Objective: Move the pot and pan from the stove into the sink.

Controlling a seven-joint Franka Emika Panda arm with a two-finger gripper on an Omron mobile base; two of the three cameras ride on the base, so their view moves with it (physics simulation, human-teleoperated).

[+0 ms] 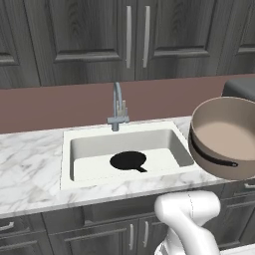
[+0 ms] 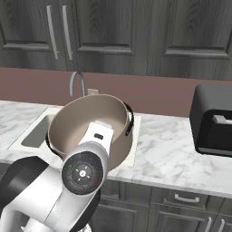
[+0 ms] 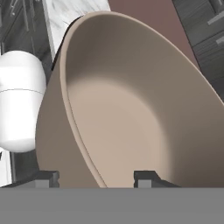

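Pot, tan-beige with a dark band and dark side handle, held in the air and tilted, its pale inside facing the cameras. In the hand view the gripper straddles the pot's rim: one fingertip outside the wall, the other inside, pinching the wall. From the right base view the pot hangs over the near right part of the sink, though its exact position over the basin is hard to judge. Black pan lies flat on the sink floor. Faucet behind the basin. White marble worktop all around; a dark toaster on it to the right.
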